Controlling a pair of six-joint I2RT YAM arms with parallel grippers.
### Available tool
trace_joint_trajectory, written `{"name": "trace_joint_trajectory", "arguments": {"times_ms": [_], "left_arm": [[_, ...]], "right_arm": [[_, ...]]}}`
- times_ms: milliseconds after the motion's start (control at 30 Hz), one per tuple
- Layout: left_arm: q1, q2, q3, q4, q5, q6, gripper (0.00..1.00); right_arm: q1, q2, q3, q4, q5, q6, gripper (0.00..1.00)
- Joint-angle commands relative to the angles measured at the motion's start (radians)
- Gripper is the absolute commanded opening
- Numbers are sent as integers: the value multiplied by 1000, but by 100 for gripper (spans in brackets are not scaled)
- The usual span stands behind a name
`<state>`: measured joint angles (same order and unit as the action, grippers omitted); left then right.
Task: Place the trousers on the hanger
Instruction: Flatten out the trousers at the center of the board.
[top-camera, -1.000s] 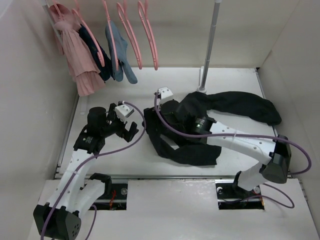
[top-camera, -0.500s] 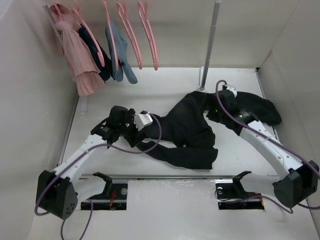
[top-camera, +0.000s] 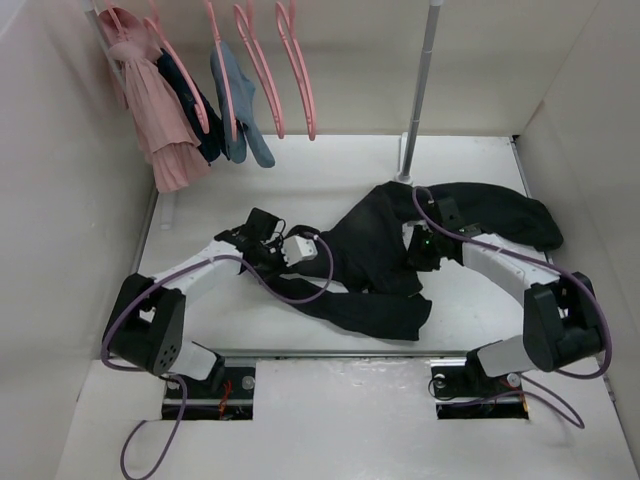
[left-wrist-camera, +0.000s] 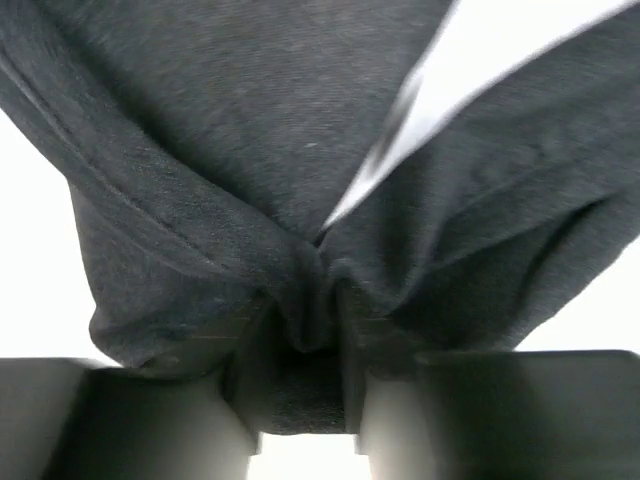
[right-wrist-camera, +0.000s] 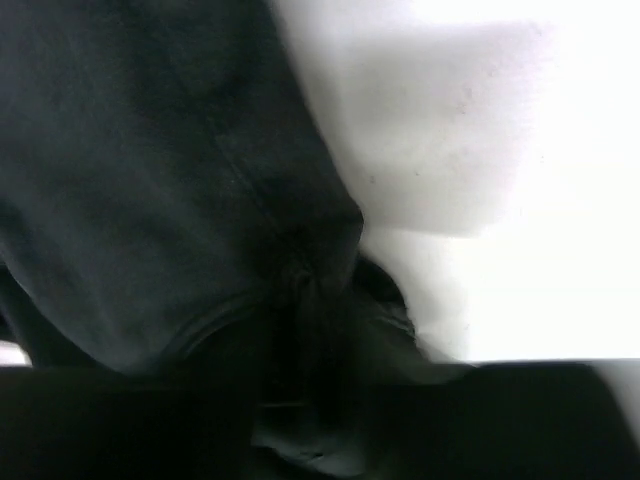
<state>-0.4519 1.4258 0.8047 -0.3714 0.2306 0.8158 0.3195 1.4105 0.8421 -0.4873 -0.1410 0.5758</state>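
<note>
Worktop: trousers laid 8-to-2 o'clock, pinched by left end effector and right end effector; hanger at 11 o'clock, left nearer.

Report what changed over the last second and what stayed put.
The left gripper came down to the near-left edge of the trousers and closed on a fold. The right gripper left the trousers' far-left side, swept out to the right, then came back to the middle and pinched cloth there. The trousers shifted slightly. The hangers and the hanging clothes stayed as they were.
</note>
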Motion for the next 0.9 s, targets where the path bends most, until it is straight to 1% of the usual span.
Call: {"name": "trace_joint_trajectory", "arguments": {"times_ms": [0, 33, 100, 167, 200, 267, 300, 333, 367, 400, 433, 500, 533, 600, 633, 667, 700, 733, 767, 800, 833, 867], "left_arm": [[-1, -49, 36, -72, 46, 59, 21], [13, -71, 19, -55, 46, 59, 15], [13, -112, -15, 1, 15, 49, 1], [13, -142, -24, 14, -38, 49, 0], [13, -151, -35, 25, -59, 49, 0], [34, -151, -44, 25, -118, 49, 0], [51, -151, -44, 25, -137, 49, 0], [71, -163, -44, 38, -155, 49, 0], [126, -183, -30, 38, -169, 68, 0], [156, -198, -18, 51, -178, 81, 0], [183, -215, 20, 51, -178, 97, 0], [238, -267, 69, 40, -178, 164, 0], [239, -287, 118, -1, -139, 196, 0], [239, -341, 158, -56, -82, 268, 0], [239, -353, 175, -90, -3, 334, 0], [223, -363, 206, -165, 85, 362, 0], [223, -363, 221, -207, 85, 387, 0], [208, -363, 238, -252, 129, 413, 0], [208, -343, 269, -321, 204, 431, 0], [197, -326, 281, -339, 235, 431, 5], [197, -283, 290, -339, 263, 422, 13], [197, -259, 291, -339, 279, 393, 38]], "right_arm": [[-13, 11, 58, 95, -101, -59, 16], [-23, 11, 78, 79, -91, -68, 0], [-48, 2, 153, 46, -49, -83, 0], [-74, -62, 210, -5, -11, -94, 0], [-115, -93, 272, -19, 1, -94, 0], [-161, -183, 336, -57, 39, -85, 0], [-186, -209, 369, -74, 102, -85, 0], [-235, -229, 441, -95, 141, -85, 0], [-261, -254, 478, -152, 176, -85, 0], [-287, -254, 514, -184, 232, -85, 0], [-333, -263, 578, -213, 256, -85, 0], [-346, -263, 633, -284, 305, -99, 0], [-355, -263, 656, -301, 337, -99, 0], [-355, -225, 712, -345, 347, -110, 0], [-355, -211, 724, -346, 337, -110, 0], [-355, -176, 733, -356, 322, -110, 0], [-355, -151, 752, -356, 304, -110, 0], [-364, -124, 767, -367, 284, -110, 0], [-376, -93, 788, -367, 244, -110, 0], [-376, -62, 836, -376, 216, -123, 0], [-390, 6, 863, -376, 186, -146, 0], [-390, 49, 893, -376, 132, -158, 0]]}}
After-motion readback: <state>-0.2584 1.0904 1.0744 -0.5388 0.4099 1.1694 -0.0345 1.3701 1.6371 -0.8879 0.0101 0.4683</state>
